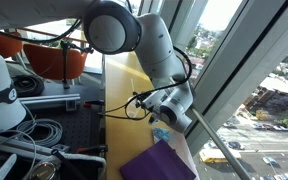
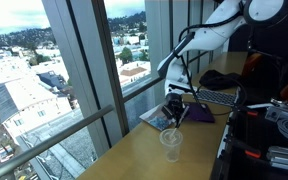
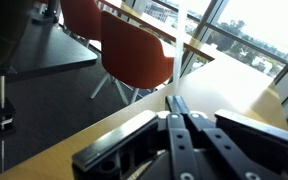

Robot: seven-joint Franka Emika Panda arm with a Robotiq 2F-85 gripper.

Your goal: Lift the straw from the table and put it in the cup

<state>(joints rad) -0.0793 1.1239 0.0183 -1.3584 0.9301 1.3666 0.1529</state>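
Now — cup [image 2: 171, 143] on table [image 2: 134, 160], near closed hand [image 2: 174, 112].

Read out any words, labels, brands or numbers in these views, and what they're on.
The letters 'KA' can be read on the white robot base.
The cup is clear and unmarked.
The purple flat item shows no legible lettering.
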